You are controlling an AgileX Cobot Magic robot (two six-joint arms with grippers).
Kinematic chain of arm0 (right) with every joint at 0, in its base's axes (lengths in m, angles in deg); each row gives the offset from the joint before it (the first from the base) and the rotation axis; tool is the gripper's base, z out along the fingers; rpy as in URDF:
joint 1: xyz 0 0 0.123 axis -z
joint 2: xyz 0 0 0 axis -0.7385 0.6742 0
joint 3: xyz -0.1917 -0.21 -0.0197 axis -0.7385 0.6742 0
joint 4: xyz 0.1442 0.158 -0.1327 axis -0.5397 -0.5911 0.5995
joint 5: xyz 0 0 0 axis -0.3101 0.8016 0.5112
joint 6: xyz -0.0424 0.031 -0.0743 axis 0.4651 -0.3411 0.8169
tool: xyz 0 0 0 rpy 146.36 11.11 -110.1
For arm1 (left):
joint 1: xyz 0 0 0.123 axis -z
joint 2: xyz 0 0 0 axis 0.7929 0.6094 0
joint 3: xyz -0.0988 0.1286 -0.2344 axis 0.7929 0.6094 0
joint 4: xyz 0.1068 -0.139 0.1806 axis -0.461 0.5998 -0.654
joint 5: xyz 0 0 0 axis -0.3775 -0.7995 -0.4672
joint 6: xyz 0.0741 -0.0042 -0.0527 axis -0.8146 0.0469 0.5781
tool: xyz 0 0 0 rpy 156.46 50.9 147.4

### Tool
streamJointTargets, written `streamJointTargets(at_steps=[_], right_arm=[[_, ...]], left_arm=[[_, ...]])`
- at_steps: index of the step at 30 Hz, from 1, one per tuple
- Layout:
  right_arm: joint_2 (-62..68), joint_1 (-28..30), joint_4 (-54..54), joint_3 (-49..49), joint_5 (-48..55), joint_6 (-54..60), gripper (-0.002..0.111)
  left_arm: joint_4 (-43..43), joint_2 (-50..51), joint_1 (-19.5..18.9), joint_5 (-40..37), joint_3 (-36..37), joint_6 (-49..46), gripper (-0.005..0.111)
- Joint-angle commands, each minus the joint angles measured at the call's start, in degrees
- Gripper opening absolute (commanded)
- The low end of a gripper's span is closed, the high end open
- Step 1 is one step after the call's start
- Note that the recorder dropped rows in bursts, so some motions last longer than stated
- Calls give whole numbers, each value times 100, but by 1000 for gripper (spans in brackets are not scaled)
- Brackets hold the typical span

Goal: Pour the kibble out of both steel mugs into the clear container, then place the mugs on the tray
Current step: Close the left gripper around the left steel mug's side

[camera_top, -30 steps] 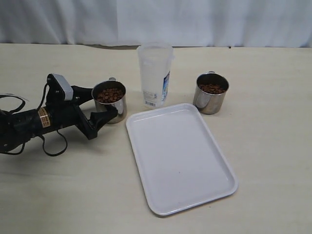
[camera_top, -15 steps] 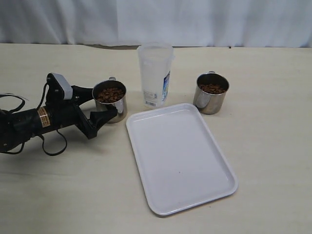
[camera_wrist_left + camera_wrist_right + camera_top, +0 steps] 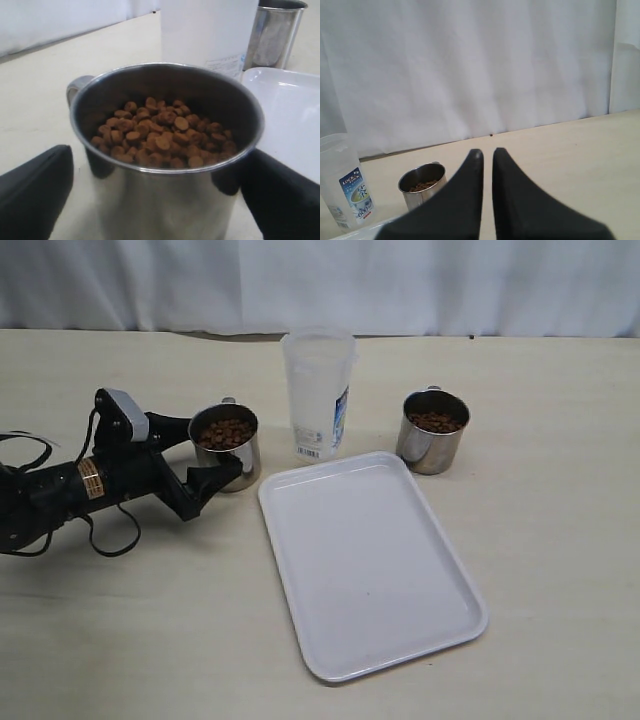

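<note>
Two steel mugs hold brown kibble (image 3: 165, 132). The left mug (image 3: 225, 448) stands between the black fingers of my left gripper (image 3: 210, 450), which lies low on the table. In the left wrist view the mug (image 3: 165, 205) fills the space between the fingers (image 3: 35, 190); the left gripper (image 3: 155, 170) is open, with a gap on one side. The right mug (image 3: 432, 432) stands alone, right of the clear container (image 3: 318, 392). The white tray (image 3: 370, 560) lies in front of them. My right gripper (image 3: 487, 151) is shut and empty, above the table, facing the right mug (image 3: 421, 185) and the clear container (image 3: 342, 185).
A white curtain (image 3: 320, 280) hangs along the table's far edge. The left arm's cables (image 3: 100, 540) trail on the table at the left. The right arm does not show in the exterior view.
The left gripper's fingers have spread slightly around the left mug, and the arm has shifted a little. Mugs, container and tray stand where they were.
</note>
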Motion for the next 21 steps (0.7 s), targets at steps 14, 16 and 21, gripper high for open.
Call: streamJointTargets(at_steps=[14, 16, 21], right_arm=[[-19, -13, -3, 22, -12, 29, 5], [-19, -13, -3, 22, -12, 29, 5], [-19, -13, -3, 22, -12, 29, 5]], left_arm=[[334, 276, 278, 58, -200, -33, 78], [321, 377, 330, 58, -282, -33, 78], [447, 401, 340, 58, -380, -33, 78]])
